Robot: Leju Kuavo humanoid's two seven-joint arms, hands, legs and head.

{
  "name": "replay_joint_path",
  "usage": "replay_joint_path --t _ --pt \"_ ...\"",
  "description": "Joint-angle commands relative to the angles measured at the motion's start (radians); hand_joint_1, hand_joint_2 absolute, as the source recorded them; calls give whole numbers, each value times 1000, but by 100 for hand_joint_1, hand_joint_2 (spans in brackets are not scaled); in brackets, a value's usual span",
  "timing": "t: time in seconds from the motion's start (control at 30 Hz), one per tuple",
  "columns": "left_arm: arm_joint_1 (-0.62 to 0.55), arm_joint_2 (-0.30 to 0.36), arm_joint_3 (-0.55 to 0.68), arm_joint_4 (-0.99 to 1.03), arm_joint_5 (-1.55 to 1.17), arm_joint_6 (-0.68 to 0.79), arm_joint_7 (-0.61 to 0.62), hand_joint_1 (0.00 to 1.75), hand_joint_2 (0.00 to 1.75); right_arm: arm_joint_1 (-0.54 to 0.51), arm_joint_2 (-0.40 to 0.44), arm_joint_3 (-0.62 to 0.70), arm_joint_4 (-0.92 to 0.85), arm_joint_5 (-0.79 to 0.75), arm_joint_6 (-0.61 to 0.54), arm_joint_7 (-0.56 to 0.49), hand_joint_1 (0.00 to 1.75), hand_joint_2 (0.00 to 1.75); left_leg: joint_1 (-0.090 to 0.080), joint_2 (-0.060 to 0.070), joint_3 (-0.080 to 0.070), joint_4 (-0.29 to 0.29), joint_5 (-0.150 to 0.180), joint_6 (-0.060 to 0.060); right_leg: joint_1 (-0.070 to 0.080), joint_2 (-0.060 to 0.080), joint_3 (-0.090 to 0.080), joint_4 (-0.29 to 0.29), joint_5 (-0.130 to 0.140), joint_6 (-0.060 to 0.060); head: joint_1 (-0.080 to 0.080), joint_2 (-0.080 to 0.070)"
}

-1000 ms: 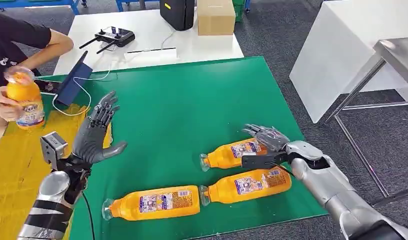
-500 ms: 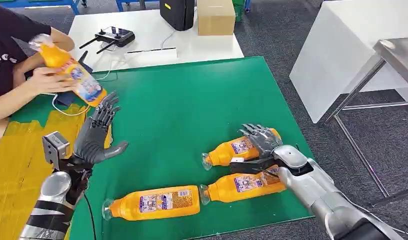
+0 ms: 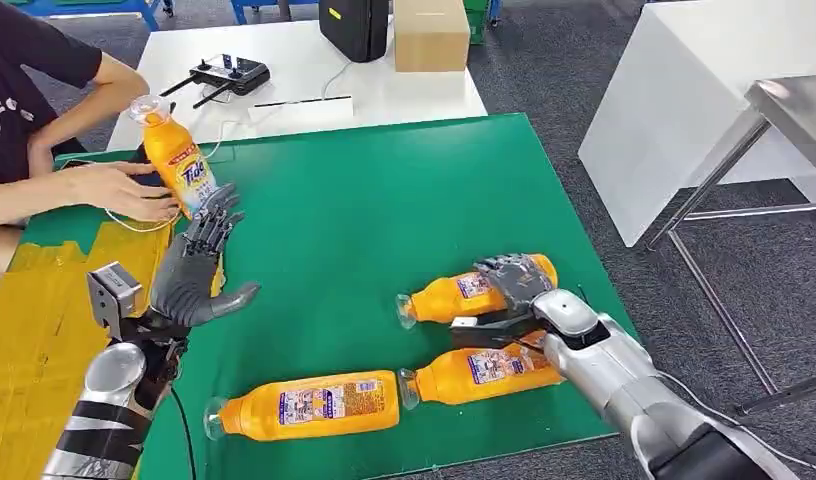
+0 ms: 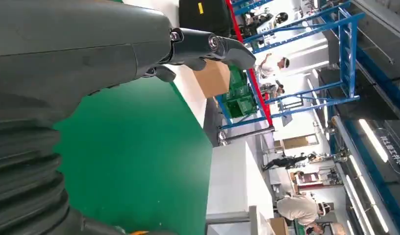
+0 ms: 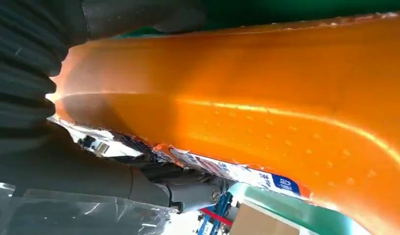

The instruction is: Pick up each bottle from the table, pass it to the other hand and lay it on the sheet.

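Right hand (image 3: pixel 514 285) fingers (image 3: pixel 504 272) curl over a bottle (image 3: pixel 464 295); left hand (image 3: pixel 196 265) spread, empty.

Three bottles (image 3: pixel 471 296) (image 3: pixel 481 372) (image 3: pixel 306 404) lie on the mat (image 3: pixel 364 210) – sheet (image 3: pixel 34 330) at its left.

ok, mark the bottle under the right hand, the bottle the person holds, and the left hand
bottle under the right hand (image 3: pixel 444 297), head view, orange body near the neck
bottle the person holds (image 3: pixel 179 165), head view, label
left hand (image 3: pixel 189 275), head view, palm

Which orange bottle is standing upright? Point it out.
The bottle under the person's hand, at the green mat's far left. The other three lie on their sides.
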Motion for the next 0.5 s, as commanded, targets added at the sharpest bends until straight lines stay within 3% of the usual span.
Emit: replay_joint_path --t 0.03,0.13,0.43,0.5 --pt "-24 -10 -14 29 -4 -4 6 0 175 -32 24 40 105 -3 11 -22 147 175 2 -5 3 0 -1 -2 2 0 4 -1 -1 -1 0 0" --pt "-15 -10 -12 21 -4 -5 4 0 175 -15 32 9 79 -6 -43 -18 154 175 1 -2 2 0 0 -1 1 0 3 -1 0 0 0 0" --pt "-12 -10 -11 17 -5 -6 4 0 175 -8 35 -2 64 -5 -57 -11 154 175 1 -2 2 0 0 -1 1 0 2 -1 0 -1 0 0" --pt "-4 -12 -8 6 -7 -6 6 0 175 10 44 -37 31 6 -112 17 171 175 1 -3 2 0 -1 -2 1 0 3 -1 -1 -1 0 0"
